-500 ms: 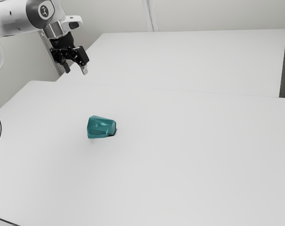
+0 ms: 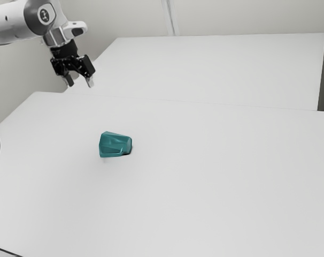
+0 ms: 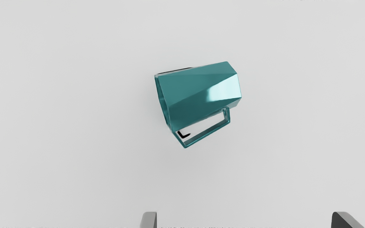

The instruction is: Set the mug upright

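On white table (image 2: pixel 215 182), below spread, empty gripper (image 2: pixel 80 84), see mug (image 3: pixel 200 95) lying on side; needs setting upright.

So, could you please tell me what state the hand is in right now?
Hand: open, fingers wide apart, holding nothing; the mug lies clear of it.
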Robot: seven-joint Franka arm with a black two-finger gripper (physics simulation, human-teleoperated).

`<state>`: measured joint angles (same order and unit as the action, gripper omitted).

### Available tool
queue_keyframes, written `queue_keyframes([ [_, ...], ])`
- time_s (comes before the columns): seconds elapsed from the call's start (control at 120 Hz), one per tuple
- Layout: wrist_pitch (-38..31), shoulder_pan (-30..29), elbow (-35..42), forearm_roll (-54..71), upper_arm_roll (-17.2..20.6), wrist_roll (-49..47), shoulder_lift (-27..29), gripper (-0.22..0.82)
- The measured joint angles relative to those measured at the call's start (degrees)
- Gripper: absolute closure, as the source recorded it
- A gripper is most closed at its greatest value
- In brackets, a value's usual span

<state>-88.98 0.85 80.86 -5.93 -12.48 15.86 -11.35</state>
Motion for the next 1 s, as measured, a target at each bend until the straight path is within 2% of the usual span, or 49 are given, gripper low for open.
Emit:
queue_keyframes([
  [0.15,0.1,-1.3,3.5,-9.8,-6.5,3.1,0.1,0.00],
  [0.267,-0.2,-2.9,7.1,-17.9,-8.6,6.9,-0.4,0.00],
  [0.617,-3.4,-8.7,9.5,-33.2,-9.0,20.9,-11.3,0.00],
  [1.0,-4.5,-9.2,13.9,-43.7,-8.7,33.9,-17.3,0.00],
])
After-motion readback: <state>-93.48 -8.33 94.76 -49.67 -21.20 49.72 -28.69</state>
